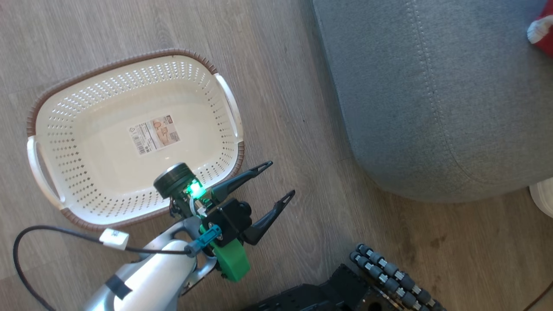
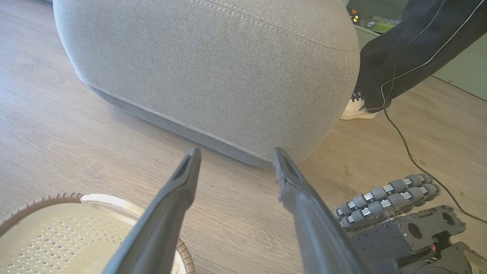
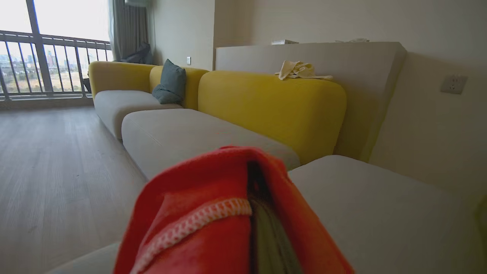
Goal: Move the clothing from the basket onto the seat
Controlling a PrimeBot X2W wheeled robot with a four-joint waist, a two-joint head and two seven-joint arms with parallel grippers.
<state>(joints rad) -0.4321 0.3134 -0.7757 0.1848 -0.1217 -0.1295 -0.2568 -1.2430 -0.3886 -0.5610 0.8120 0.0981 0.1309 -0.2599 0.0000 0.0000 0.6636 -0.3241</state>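
The cream basket [image 1: 77, 142] sits on the wood floor with only a label sticker [image 1: 154, 134] on its bottom. My left gripper [image 1: 281, 178] hovers just right of its near rim [image 2: 38, 201], open and holding nothing, its fingers [image 2: 179, 198] pointing at the side of the grey seat [image 2: 213, 68]. A bit of red clothing [image 1: 543, 26] with white trim shows over the seat [image 1: 432, 95] at the top right. In the right wrist view the red clothing [image 3: 213, 198] folds around my right gripper [image 3: 258, 213], which is shut on it low over the seat [image 3: 380, 213].
A person's dark trouser leg [image 2: 418, 45] and white shoe [image 2: 357, 110] stand at the seat's corner, with a thin cable [image 2: 411, 152] trailing over the floor. My wheeled base [image 1: 389, 276] is at the bottom. Yellow sofa backs [image 3: 274, 110] and more grey cushions lie beyond.
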